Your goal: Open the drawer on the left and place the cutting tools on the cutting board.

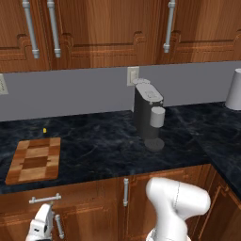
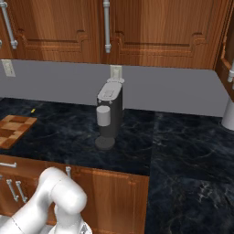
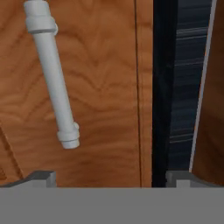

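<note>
One relation governs the coming move: the drawer handle (image 1: 45, 199), a short silver bar, lies directly above the gripper (image 1: 39, 229) in the left base view, close but apart from it. The bar runs lengthwise along the closed drawer (image 1: 61, 197), which sits just under the counter's front edge at its left end. In the hand view the same bar (image 3: 51, 74) stands above the left fingertip (image 3: 42, 177), crossing the frame nearly end-on to the fingers, with wood grain between the tips. The jaws are spread wide and hold nothing. In my judgement the hand must shift toward the bar until it lies between the fingers before closing. The cutting board (image 1: 36, 159) lies flat on the counter (image 1: 103, 141) near its front left edge, above the drawer; the cutting tools are presumably inside the shut drawer, unconfirmed.
</note>
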You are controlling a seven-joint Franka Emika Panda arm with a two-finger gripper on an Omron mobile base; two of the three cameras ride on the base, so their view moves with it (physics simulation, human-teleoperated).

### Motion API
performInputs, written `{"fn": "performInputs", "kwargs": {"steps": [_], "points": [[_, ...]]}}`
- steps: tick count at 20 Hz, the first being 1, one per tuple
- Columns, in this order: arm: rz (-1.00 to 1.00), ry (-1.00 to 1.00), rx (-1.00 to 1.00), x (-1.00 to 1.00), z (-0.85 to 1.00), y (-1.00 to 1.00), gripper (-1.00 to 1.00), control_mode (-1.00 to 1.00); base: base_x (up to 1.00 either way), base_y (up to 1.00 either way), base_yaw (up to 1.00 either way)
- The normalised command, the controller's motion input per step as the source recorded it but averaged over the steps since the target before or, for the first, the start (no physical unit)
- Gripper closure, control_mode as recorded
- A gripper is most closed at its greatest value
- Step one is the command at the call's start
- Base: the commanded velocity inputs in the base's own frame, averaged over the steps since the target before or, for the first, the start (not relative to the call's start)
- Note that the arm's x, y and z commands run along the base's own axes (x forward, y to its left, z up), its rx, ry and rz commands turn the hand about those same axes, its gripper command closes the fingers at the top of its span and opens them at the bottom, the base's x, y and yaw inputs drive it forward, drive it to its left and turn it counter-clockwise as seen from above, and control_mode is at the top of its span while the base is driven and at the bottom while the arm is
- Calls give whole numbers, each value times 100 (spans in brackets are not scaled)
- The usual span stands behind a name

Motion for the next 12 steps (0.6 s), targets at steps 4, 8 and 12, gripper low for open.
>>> {"fn": "performInputs", "kwargs": {"steps": [4,8,12], "points": [[4,0,0,30,-29,37,-100,-100,0,0,0],[3,0,0,36,-35,35,-100,-100,0,0,0],[3,0,0,28,-38,30,-100,-100,0,0,0]]}}
